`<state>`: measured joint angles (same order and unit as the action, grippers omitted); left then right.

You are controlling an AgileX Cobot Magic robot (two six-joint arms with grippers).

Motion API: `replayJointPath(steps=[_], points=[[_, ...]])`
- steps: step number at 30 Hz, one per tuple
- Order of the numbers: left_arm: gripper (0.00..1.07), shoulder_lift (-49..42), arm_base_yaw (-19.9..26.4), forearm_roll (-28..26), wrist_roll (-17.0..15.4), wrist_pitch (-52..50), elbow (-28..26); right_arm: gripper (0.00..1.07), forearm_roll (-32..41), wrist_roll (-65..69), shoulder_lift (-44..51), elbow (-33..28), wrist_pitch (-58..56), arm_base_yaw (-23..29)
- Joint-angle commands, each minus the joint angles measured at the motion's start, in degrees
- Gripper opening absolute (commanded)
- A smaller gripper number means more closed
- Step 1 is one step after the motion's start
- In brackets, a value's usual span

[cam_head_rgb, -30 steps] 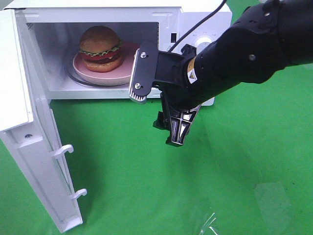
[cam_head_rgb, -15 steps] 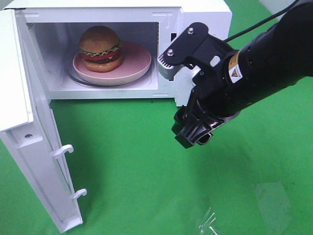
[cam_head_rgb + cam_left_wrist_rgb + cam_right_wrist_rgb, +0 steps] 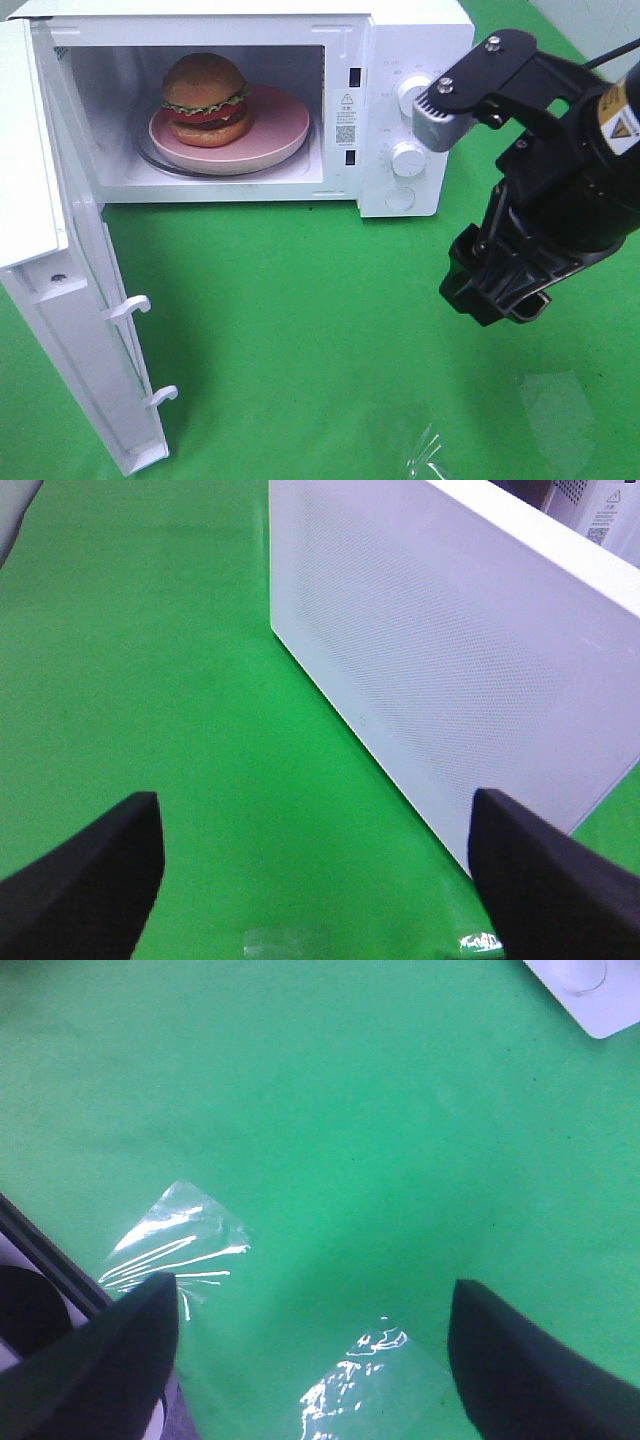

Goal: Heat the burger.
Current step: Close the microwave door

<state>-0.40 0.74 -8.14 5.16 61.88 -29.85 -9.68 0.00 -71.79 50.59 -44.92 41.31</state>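
Observation:
The burger (image 3: 205,98), with a golden bun, green lettuce and red tomato, sits on a pink plate (image 3: 280,125) inside the open white microwave (image 3: 345,30). My right gripper (image 3: 497,303) hangs over the green cloth, right of the microwave's control panel and well clear of the burger. In the right wrist view my right gripper (image 3: 315,1295) is open, with only cloth between its fingers. My left gripper (image 3: 312,810) is also open and empty, facing the outer face of the microwave door (image 3: 440,650). The exterior high view does not show the left arm.
The microwave door (image 3: 70,300) swings out wide at the left, with two latch hooks (image 3: 128,308) on its edge. Two knobs (image 3: 410,157) sit on the control panel. Clear tape patches (image 3: 555,400) lie on the green cloth at the front right.
My right arm has drawn back from in front of the microwave's opening and swung right, past the control panel. The burger, plate and door have not moved.

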Motion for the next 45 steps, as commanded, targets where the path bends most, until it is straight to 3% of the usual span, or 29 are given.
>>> replayJointPath(steps=[1,8,13,16,17,18,20,21,22,29,34,45], points=[[0.76,-0.23,0.00,-0.06,-0.34,-0.57,0.11,0.71,0.23,0.63,2.12,-0.17,-0.92,0.06],[0.76,-0.23,0.00,-0.06,-0.34,-0.57,0.11,0.71,0.40,1.66,7.62,-0.17,-2.23,0.00],[0.76,-0.23,0.00,-0.06,-0.34,-0.57,0.11,0.71,0.34,2.35,12.03,-4.35,-1.78,-3.09],[0.76,-0.23,0.00,-0.06,-0.34,-0.57,0.11,0.71,0.40,2.35,15.24,-8.31,-2.01,-7.73],[0.76,-0.23,0.00,-0.06,-0.34,-0.57,0.11,0.71,0.40,2.35,18.16,-10.54,-2.01,-12.15],[0.76,-0.23,0.00,-0.06,-0.34,-0.57,0.11,0.71,0.40,2.35,18.16,-10.54,-2.01,-12.15],[0.76,-0.23,0.00,-0.06,-0.34,-0.57,0.11,0.71,1.83,3.44,22.86,-13.18,-1.26,-18.33],[0.76,-0.23,0.00,-0.06,-0.34,-0.57,0.11,0.71,1.83,3.44,22.86,-13.18,-1.26,-18.33],[0.76,-0.23,0.00,-0.06,-0.34,-0.57,0.11,0.71,2.41,4.35,26.53,-14.21,-0.97,-22.80],[0.76,-0.23,0.00,-0.06,-0.34,-0.57,0.11,0.71,3.15,4.47,39.13,-18.22,-0.57,-32.77],[0.76,-0.23,0.00,-0.06,-0.34,-0.57,0.11,0.71,3.50,4.47,48.19,-21.08,-3.04,-35.75],[0.76,-0.23,0.00,-0.06,-0.34,-0.57,0.11,0.71,4.76,4.47,62.11,-21.03,-7.10,-38.10]])
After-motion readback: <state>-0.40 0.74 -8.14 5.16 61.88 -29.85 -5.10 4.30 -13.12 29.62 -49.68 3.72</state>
